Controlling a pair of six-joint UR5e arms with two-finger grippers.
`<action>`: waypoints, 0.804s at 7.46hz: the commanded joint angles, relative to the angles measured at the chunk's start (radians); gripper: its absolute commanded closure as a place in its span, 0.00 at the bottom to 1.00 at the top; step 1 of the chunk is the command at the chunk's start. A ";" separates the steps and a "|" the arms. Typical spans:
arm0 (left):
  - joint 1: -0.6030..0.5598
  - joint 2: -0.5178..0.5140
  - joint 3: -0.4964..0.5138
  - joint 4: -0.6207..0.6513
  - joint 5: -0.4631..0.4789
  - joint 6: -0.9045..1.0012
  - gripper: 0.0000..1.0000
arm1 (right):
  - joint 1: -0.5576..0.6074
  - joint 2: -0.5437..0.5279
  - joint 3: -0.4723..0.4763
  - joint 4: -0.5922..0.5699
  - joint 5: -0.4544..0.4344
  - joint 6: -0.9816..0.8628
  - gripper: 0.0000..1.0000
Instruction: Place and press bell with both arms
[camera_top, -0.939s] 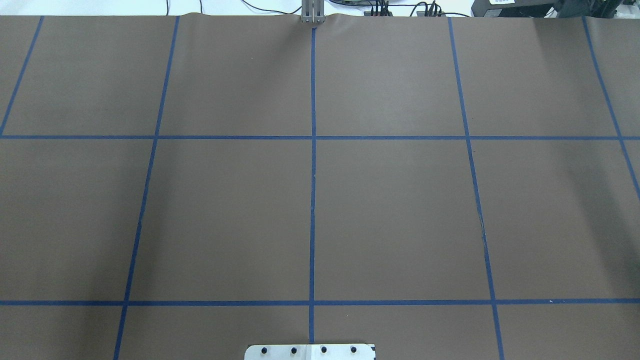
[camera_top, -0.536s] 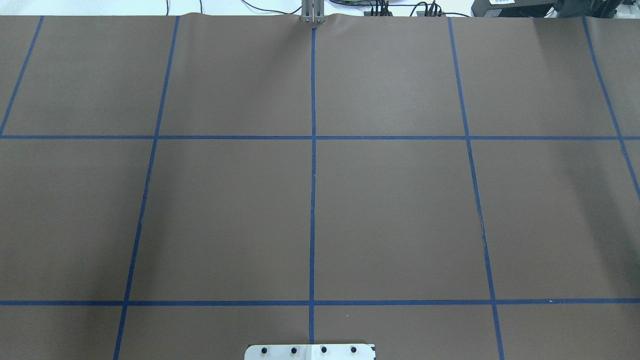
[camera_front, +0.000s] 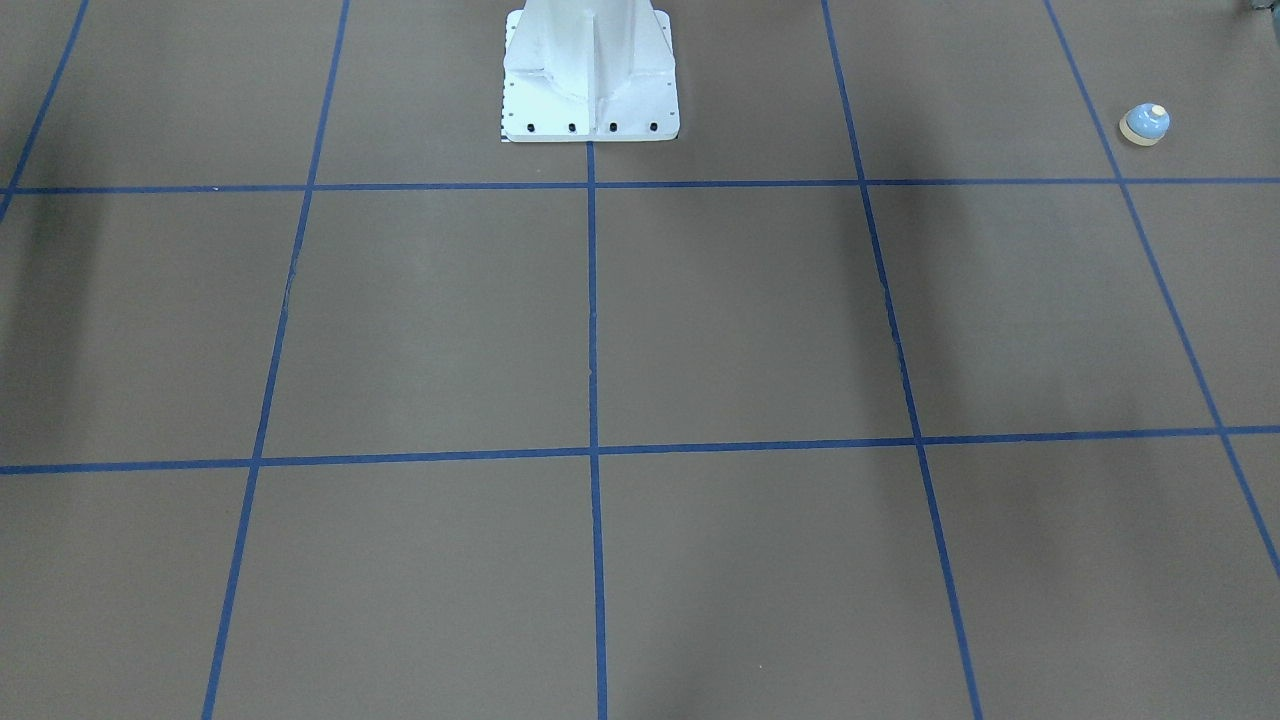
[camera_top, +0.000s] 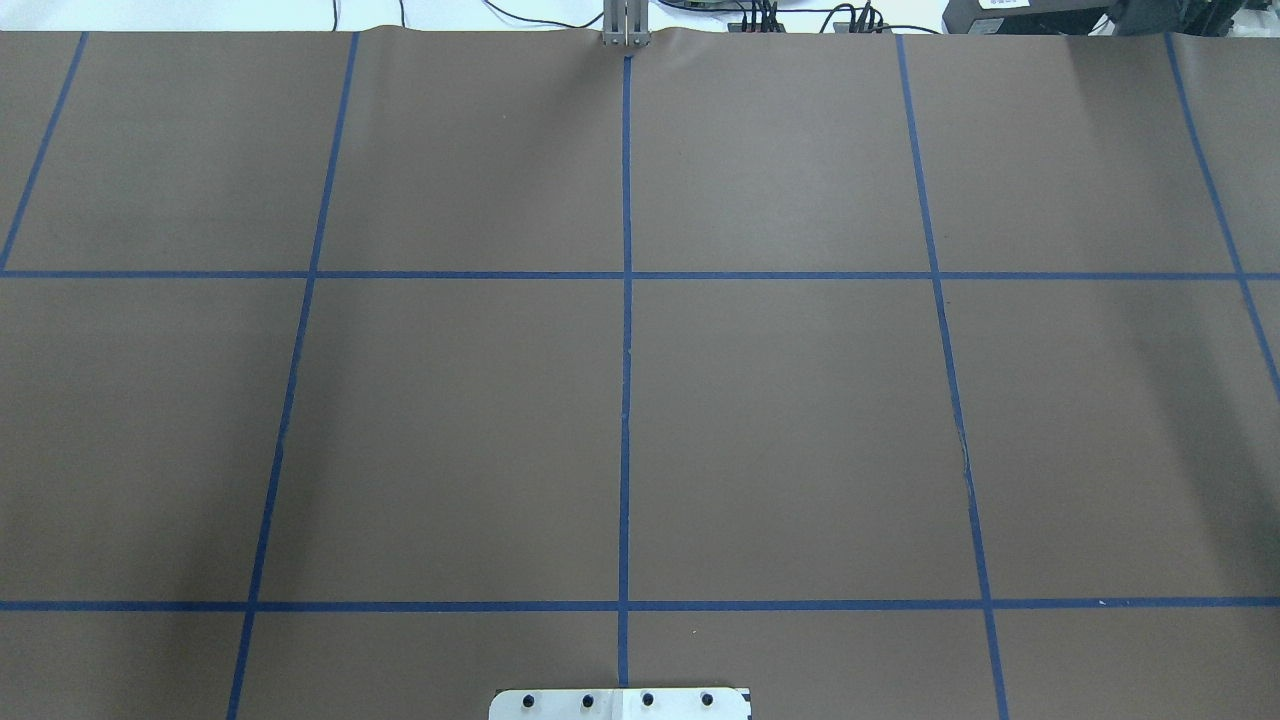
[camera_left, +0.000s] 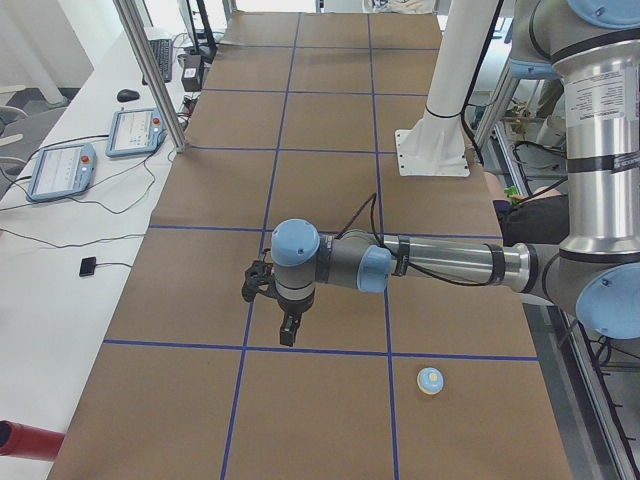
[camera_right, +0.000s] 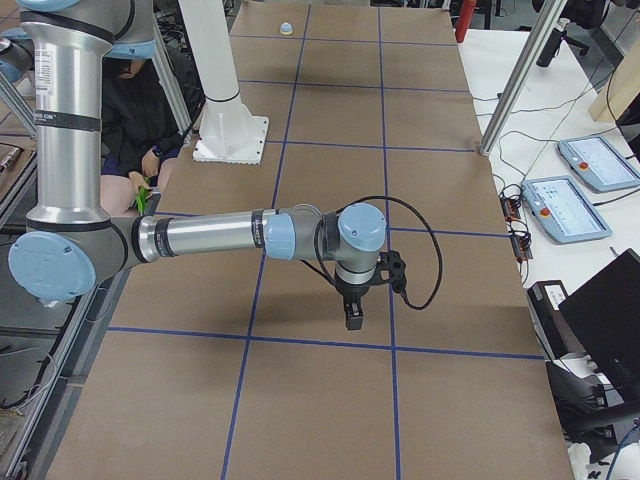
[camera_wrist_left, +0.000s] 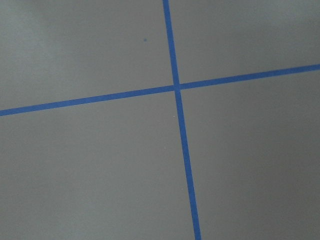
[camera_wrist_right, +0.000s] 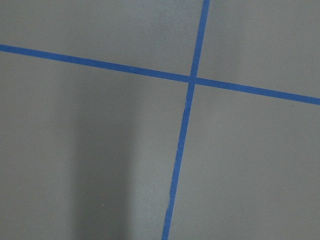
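The small light-blue bell (camera_front: 1145, 124) with a cream base and button stands on the brown table cover near the robot's left end; it also shows in the left view (camera_left: 430, 380) and, far away, in the right view (camera_right: 286, 28). My left gripper (camera_left: 287, 335) points down above the table, some way from the bell. My right gripper (camera_right: 352, 318) points down above the table's other end. Both show only in the side views, so I cannot tell whether they are open or shut. The wrist views show only brown cover and blue tape.
A white flanged pedestal (camera_front: 590, 75) stands at the robot's side of the table. Teach pendants (camera_left: 140, 130) and cables lie on the white bench beyond the far edge. A red cylinder (camera_left: 25, 440) lies at the left end. A person (camera_right: 140, 120) sits behind the robot.
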 joint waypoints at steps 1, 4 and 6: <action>0.075 0.069 0.028 -0.006 0.000 0.006 0.00 | 0.000 0.000 0.002 0.000 0.000 0.000 0.00; 0.169 0.184 0.044 -0.036 -0.002 0.007 0.00 | 0.000 0.000 0.002 0.000 0.002 0.000 0.00; 0.232 0.266 0.053 -0.047 -0.005 0.007 0.00 | 0.000 -0.002 0.002 0.000 0.005 0.000 0.00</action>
